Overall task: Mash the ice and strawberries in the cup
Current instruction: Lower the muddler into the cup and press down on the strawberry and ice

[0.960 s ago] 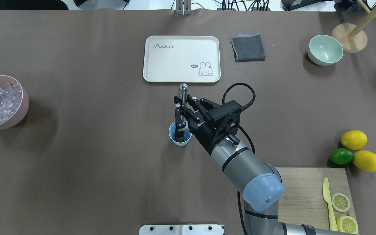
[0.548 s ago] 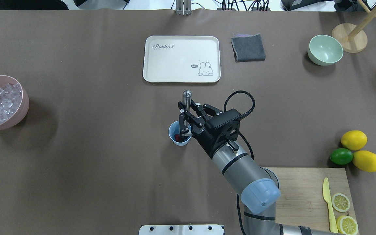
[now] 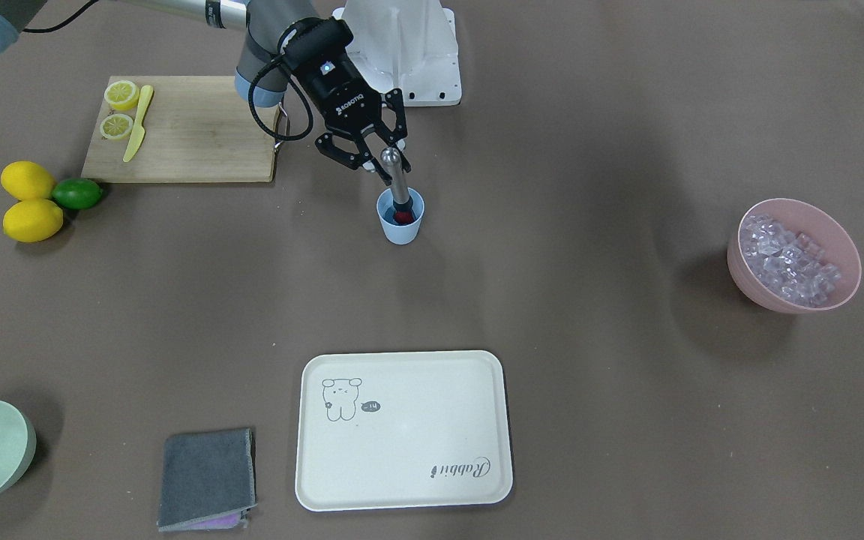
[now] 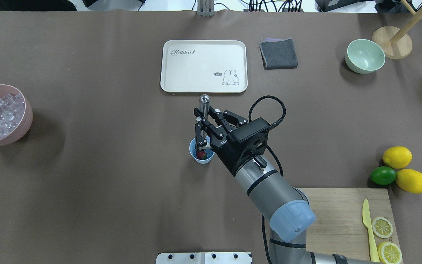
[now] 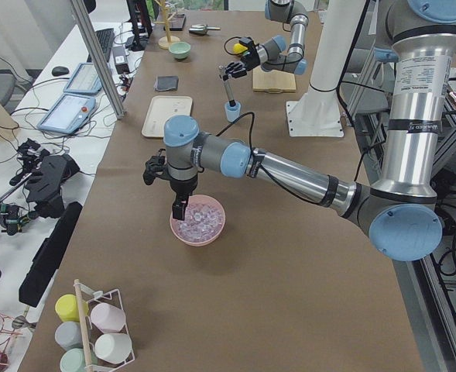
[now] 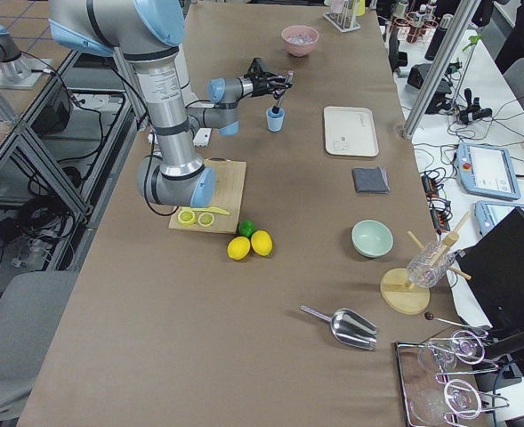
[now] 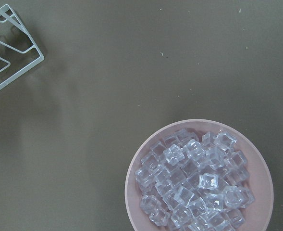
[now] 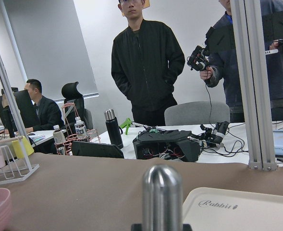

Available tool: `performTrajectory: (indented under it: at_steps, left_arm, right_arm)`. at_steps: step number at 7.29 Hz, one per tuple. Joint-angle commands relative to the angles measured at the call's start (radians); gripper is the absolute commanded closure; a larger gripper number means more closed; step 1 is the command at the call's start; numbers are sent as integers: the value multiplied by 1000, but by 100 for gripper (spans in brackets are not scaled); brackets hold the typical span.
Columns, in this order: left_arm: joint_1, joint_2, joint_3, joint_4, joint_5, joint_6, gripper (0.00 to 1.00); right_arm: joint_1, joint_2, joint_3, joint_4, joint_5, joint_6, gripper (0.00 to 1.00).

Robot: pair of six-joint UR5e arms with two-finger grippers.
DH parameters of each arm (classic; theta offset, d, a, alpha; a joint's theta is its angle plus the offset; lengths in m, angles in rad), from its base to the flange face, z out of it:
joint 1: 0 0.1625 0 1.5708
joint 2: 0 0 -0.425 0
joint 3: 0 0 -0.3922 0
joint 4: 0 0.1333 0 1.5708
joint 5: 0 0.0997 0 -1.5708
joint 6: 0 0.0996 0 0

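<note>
The right gripper [image 4: 200, 126] has its jaws clamped on the shaft of a metal muddler [image 3: 396, 180]. The muddler stands nearly upright with its lower end down inside the cup [image 3: 400, 229]. The jaws grip the shaft above the cup's rim, so the cup sits just below them and apart from them, and the muddler's rounded top pokes out above. The strawberry [image 4: 202, 155] lies in the bottom of the cup, red showing beside the muddler's dark lower end; I cannot tell whether the two touch. The cup stands upright on the counter [image 4: 104, 183]. Whether any ice is in the cup cannot be made out.

The ice [image 7: 194, 187] is heaped in a pink bowl [image 4: 29, 117] well apart from the cup, on the robot's left of it. The left gripper [image 5: 180, 211] hangs over that bowl, above the ice; its jaws are wide apart. A cream tray [image 4: 196, 69] lies near the cup, on the side away from the robot.
</note>
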Motion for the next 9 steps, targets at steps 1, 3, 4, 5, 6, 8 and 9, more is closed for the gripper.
performTrajectory:
  at_steps: [1, 3, 4, 5, 6, 8, 9]
  left_arm:
    - [0, -1, 4, 0, 0, 0, 3]
    - [0, -5, 7, 0, 2, 0, 3]
    - [0, -5, 7, 0, 2, 0, 3]
    - [0, -5, 7, 0, 2, 0, 3]
    - [0, -5, 7, 0, 2, 0, 3]
    - [0, -5, 4, 0, 2, 0, 3]
    - [0, -3, 4, 0, 2, 0, 3]
  right_arm:
    - [1, -5, 22, -27, 12, -21, 100]
    - [1, -4, -39, -18, 11, -10, 100]
    - [1, -2, -56, -15, 12, -8, 100]
    - [1, 1, -64, -18, 14, -5, 100]
    - [1, -2, -76, -18, 20, -1, 100]
    - [-2, -2, -81, -15, 29, 6, 100]
    - [0, 1, -73, -18, 37, 7, 100]
